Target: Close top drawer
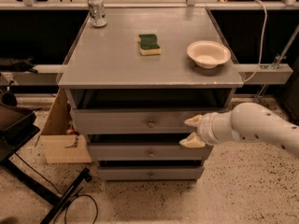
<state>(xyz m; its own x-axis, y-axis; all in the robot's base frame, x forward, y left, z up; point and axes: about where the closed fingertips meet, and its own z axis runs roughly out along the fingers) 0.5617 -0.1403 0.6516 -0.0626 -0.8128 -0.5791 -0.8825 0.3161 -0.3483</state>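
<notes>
Grey bench (107,64) and grey top drawer (117,121); cream pincer (192,132) at the drawer's right end; green-and-yellow sponge (149,44); cream bowl (209,53); black-speckled beige floor (233,190).

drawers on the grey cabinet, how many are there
3, stacked under the cabinet top: the top drawer, partly open; the middle drawer below it; the bottom drawer lowest. The gripper is at the top drawer's right end, jaws apart. None seems hidden.
</notes>
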